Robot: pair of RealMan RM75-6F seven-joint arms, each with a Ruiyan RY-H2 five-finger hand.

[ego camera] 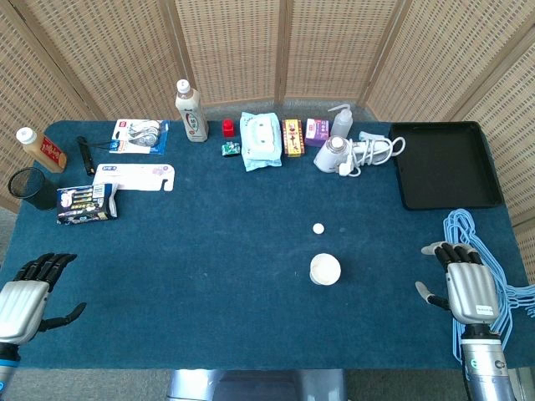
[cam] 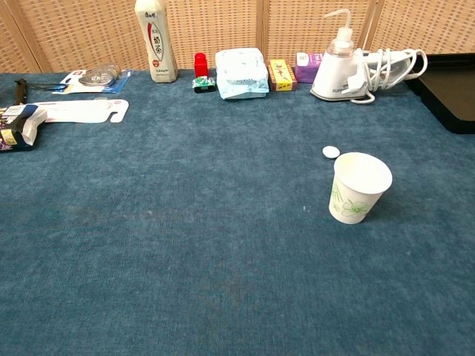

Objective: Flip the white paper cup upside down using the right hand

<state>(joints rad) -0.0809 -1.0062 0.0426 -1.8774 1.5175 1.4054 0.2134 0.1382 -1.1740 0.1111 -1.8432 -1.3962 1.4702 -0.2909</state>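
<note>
Just beyond the upright cup (cam: 358, 188), a small white cap (cam: 330, 152).

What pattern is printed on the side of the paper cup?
A green leafy floral sprig on the white paper cup, clearest in the chest view.

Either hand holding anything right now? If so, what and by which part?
Nothing is held. The left hand and right hand are both open and empty at the table's near corners; the white paper cup stands upright, untouched.
</note>
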